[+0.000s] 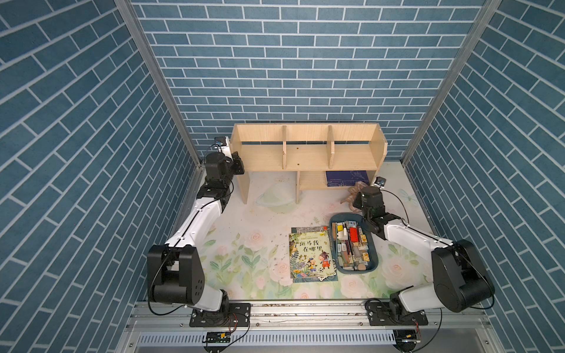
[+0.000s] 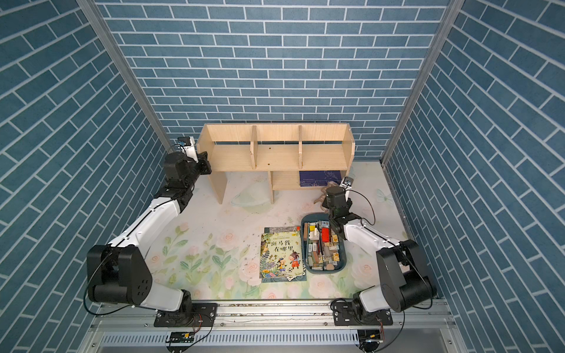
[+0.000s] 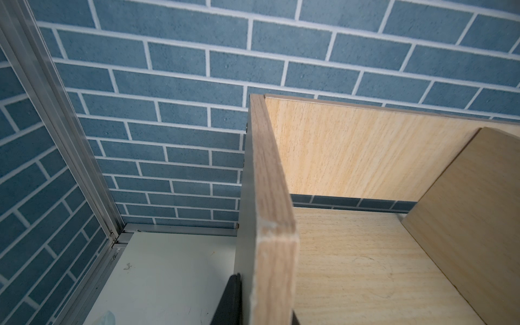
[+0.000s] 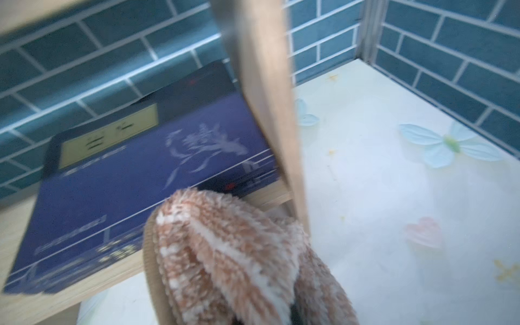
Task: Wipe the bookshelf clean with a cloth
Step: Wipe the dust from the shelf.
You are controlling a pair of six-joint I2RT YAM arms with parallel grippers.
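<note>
Pinches the side board of the shelf between the fingers of the left gripper, likely to stop it sliding. Squeezes the cloth tight in the right gripper, bunched just past the fingertips, right by the low board and 1 blue book, ready to rub.

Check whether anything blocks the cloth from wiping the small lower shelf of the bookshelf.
Yes: a dark blue book lies flat on the lower shelf of the bookshelf, covering much of it, directly ahead of the cloth.
</note>
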